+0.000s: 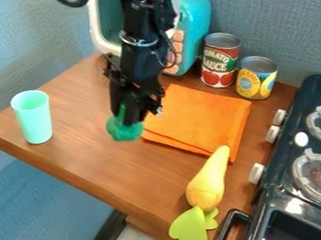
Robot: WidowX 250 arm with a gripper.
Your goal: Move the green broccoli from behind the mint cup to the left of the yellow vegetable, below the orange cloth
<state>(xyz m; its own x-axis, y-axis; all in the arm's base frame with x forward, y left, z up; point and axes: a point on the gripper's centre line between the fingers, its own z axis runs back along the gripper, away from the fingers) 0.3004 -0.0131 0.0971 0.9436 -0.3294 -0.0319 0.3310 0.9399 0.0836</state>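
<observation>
Black gripper [129, 117], pinching a lumpy green object [124, 132], possibly toy broccoli, over the wooden counter [85, 144], between the mint cup [33, 118] near the left edge and the orange cloth [193, 118]; yellow vegetable [207, 186] near the stove [270, 197].

Bright, even light (perhaps from overhead), faint shadows, white glare on black stove [275, 196]

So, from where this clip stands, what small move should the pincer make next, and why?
I'd probably ease the pincer right and frontward, towards the yellow vegetable, before lowering and loosening it: it grips the bumpy green toy beside the orange cloth, and this angle doesn't settle whether the toy touches the table, so letting go now might drop it.
</observation>
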